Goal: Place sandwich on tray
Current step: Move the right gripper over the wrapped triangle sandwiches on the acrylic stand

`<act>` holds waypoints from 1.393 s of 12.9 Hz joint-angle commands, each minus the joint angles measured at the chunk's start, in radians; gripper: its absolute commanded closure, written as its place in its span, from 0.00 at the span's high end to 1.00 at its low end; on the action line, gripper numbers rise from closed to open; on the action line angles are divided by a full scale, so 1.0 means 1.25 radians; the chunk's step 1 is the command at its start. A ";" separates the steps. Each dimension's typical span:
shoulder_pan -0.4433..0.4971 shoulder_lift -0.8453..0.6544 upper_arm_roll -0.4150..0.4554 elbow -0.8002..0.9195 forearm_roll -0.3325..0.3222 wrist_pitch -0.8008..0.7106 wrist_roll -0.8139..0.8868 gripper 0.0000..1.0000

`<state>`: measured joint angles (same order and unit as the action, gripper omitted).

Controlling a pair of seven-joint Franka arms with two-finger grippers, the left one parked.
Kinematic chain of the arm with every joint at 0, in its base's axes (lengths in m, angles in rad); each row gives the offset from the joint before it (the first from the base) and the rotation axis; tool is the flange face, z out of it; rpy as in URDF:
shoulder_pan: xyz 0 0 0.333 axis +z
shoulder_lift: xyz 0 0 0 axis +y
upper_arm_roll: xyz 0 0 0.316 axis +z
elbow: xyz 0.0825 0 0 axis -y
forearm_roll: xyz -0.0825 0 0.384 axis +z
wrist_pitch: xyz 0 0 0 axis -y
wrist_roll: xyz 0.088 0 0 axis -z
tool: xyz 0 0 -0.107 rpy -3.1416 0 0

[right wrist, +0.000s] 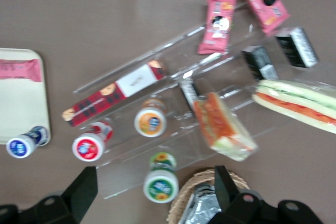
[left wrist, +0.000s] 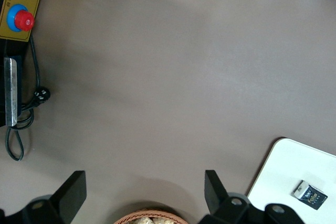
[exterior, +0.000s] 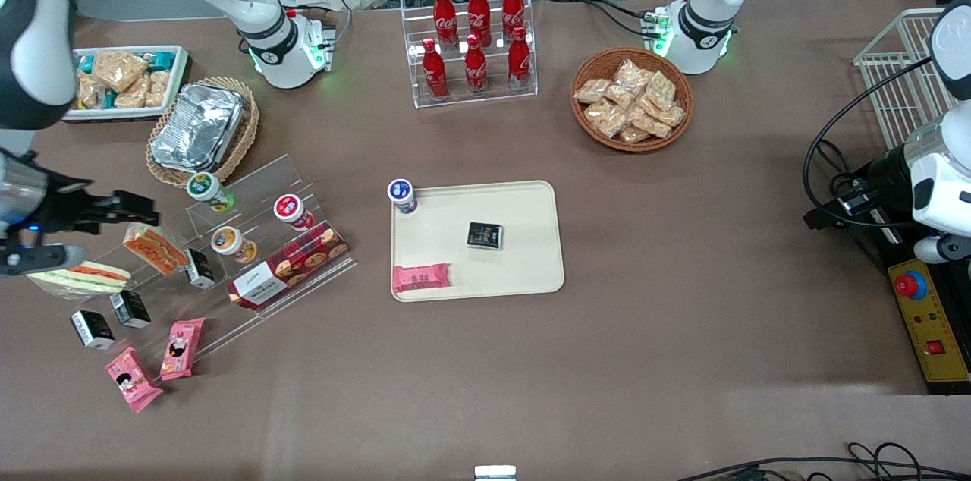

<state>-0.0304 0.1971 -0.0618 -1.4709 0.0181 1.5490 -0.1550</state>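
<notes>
Sandwich [exterior: 80,278]: pale wrapped wedge, flat on the table at the working arm's end, just beside the orange-faced sandwich [exterior: 154,249] and acrylic rack [exterior: 265,238].
Gripper [exterior: 114,209]: raised, near the sandwich but not touching it; jaws spread, empty.
Tray [exterior: 523,200]: mid-table, well apart; bare patches among yogurt cup [exterior: 402,195], black packet [exterior: 485,236] and pink bar [exterior: 422,278].
Handling advice: come straight down, pinch across the wedge's thickness, avoid the neighbouring sandwich.

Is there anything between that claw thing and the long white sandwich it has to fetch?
Nothing visible. The tool hangs open above the working arm's end of the table, with the sandwich lying uncovered just nearer the front camera. The orange-striped sandwich sits beside it, apart.
</notes>
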 commanded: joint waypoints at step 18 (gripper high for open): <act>-0.015 0.012 -0.125 0.007 -0.015 0.000 0.131 0.99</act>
<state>-0.0458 0.1987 -0.1841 -1.4692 0.0070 1.5490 -0.0752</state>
